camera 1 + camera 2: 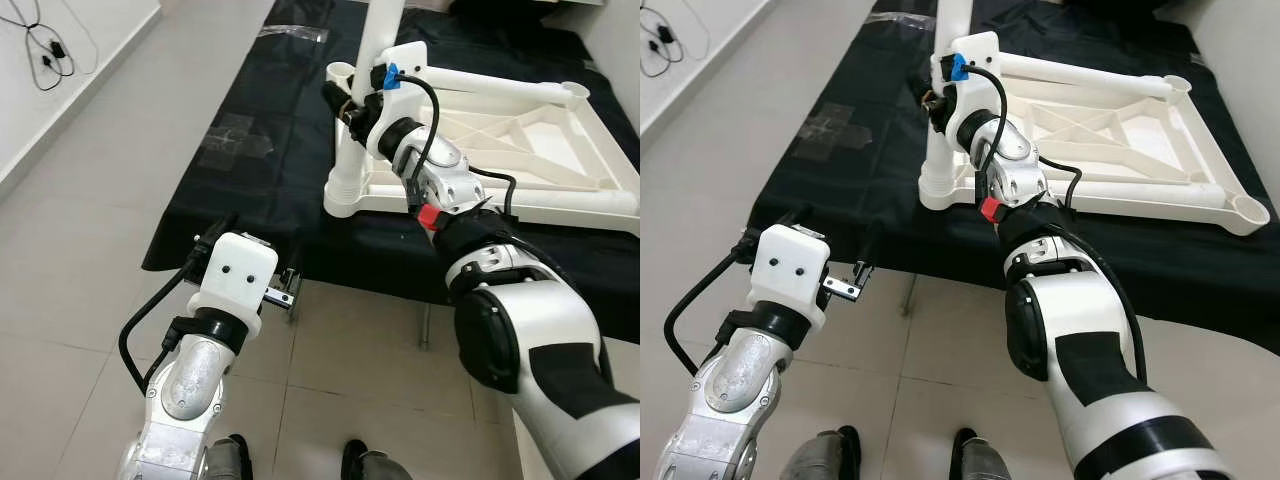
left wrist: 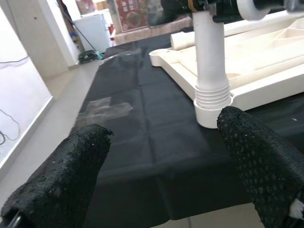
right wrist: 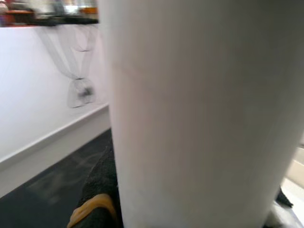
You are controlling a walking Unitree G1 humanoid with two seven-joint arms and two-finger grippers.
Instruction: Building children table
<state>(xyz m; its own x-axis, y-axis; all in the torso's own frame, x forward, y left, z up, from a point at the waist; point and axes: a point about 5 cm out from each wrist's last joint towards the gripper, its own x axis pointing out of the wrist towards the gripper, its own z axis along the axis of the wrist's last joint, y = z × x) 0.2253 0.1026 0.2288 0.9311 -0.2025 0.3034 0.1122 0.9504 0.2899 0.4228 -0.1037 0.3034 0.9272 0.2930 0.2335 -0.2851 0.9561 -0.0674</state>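
Note:
A white plastic table top lies upside down on a black cloth. A white table leg stands upright in its near left corner socket. My right gripper is shut on the table leg partway up, and the leg looms close in the right wrist view, with one black finger beside it. My left gripper is open and holds nothing. It hovers at the cloth's front edge, left of the leg and pointing toward it.
The cloth covers a low platform that drops to tiled floor at its front and left edges. A crumpled clear plastic sheet lies on the cloth left of the table top. Cables lie by the far left wall. A person's feet stand just below.

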